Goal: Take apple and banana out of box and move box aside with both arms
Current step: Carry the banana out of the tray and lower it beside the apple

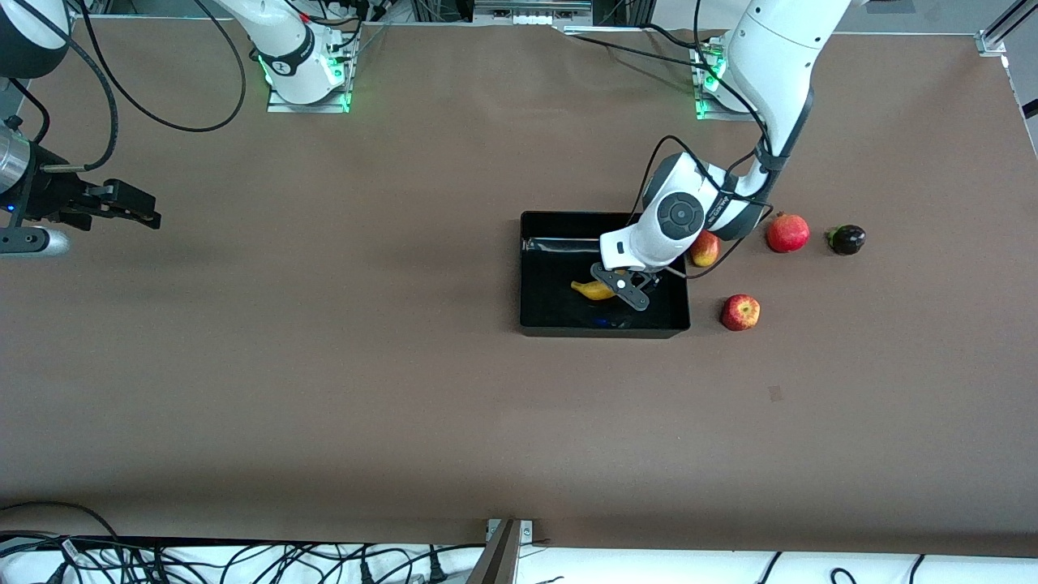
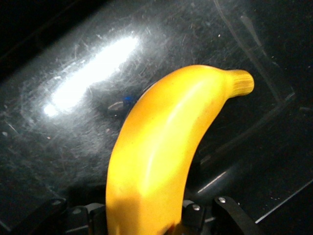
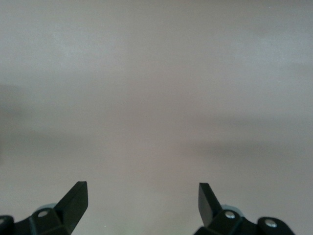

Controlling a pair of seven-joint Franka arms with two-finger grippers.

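Observation:
The curved yellow banana (image 1: 592, 289) is inside the glossy black box (image 1: 604, 330), low over its floor. My left gripper (image 1: 623, 285) reaches down into the box and is shut on the banana's thick part. In the left wrist view the banana (image 2: 166, 147) rises from between the jaws over the box's shiny floor (image 2: 73, 122). A red apple with yellow patches (image 1: 739, 312) lies on the table beside the box, toward the left arm's end. My right gripper (image 1: 134, 209) waits open and empty over bare table at the right arm's end; its wrist view (image 3: 142, 196) shows only brown table.
A second red-yellow fruit (image 1: 705, 248) lies beside the box, partly hidden by the left arm. A round red fruit (image 1: 787, 233) and a small dark fruit (image 1: 847, 239) lie farther toward the left arm's end. Cables run along the table's near edge.

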